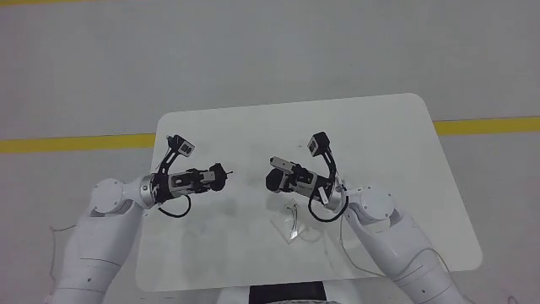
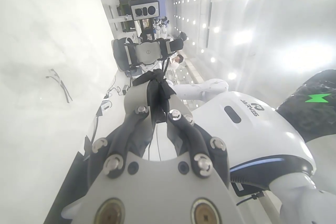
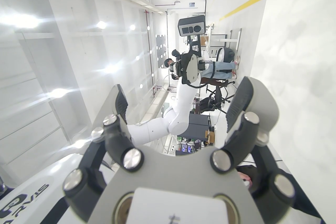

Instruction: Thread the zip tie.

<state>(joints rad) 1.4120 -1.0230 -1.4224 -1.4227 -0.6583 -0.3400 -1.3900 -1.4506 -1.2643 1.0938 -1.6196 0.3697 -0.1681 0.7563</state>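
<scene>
Two tools faced each other over the middle of the worktop [image 1: 380, 135] in the top view, their tips apart with a gap between them. The left tool [image 1: 219, 174], at centre left of that frame, was closed narrow on the zip tie [image 2: 157, 87]. This was a black strip whose end stuck out past the fingertips toward the other arm. I judged it was held that way so the free end could be presented for threading. The right tool [image 3: 178, 101], just right of centre in the top view, was spread wide and held nothing, presumably ready to receive the tie. I could not tell which end of the tie was the head. Some loose ties [image 1: 293, 218] lay on the worktop, below the right tool in the top frame, kept as spares by my reading. Threading had not yet begun.
</scene>
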